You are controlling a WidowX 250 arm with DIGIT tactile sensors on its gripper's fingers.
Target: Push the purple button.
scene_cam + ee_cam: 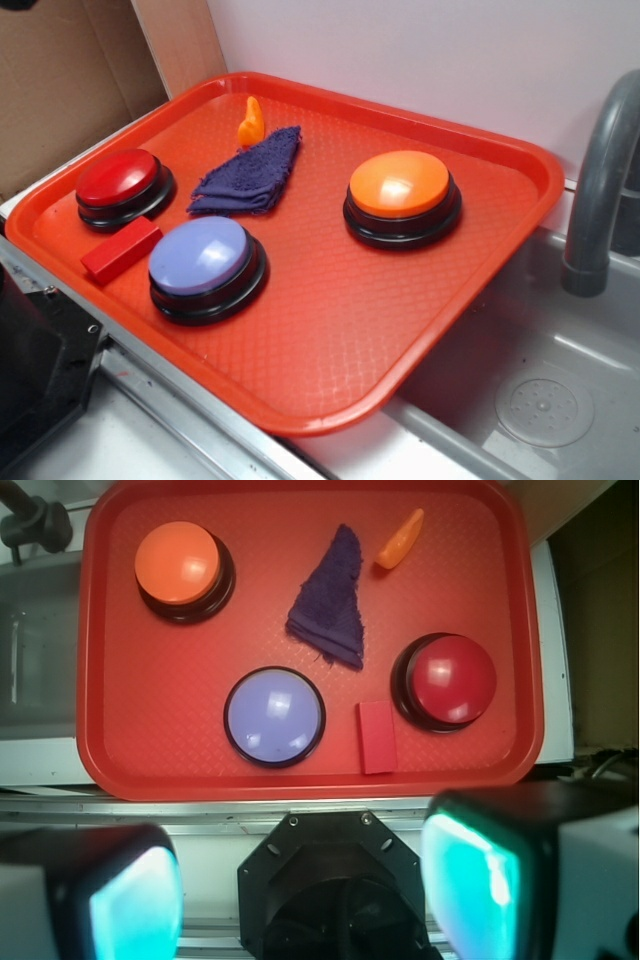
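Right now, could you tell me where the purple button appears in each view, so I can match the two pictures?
Exterior: the purple button sits at the tray's near-left, lower left of the picture.
Wrist: the purple button lies just left of centre, near the tray's bottom edge, above the gripper.
Shared landmark: the small red block lies beside it in both views.
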